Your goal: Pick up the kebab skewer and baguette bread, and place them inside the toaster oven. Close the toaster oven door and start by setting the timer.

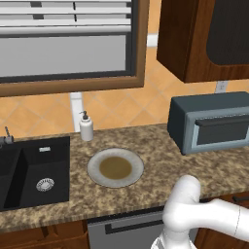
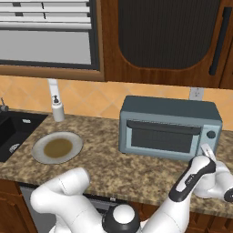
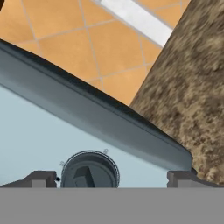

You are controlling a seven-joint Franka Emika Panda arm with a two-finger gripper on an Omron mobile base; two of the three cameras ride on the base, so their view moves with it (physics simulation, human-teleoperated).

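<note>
Speckled granite counter (image 2: pixel 136 170) runs across mid-frame, toaster oven (image 2: pixel 169 127) at right with its door (image 2: pixel 163 138) shut. Gripper (image 3: pixel 111 178) spread wide, empty, straddling the timer dial (image 3: pixel 89 170) at bottom left. Plate (image 1: pixel 115 167) looks bare, possibly.

The toaster oven (image 2: pixel 169 129), a boxy slate-blue unit with a lighter grey-blue front, stands upright on the counter (image 2: pixel 136 173). Its toaster oven door (image 2: pixel 163 135) is shut, dark bar handle along the top. Its round timer knob (image 3: pixel 89 171) sits between the open gripper (image 3: pixel 111 179) tips.
</note>
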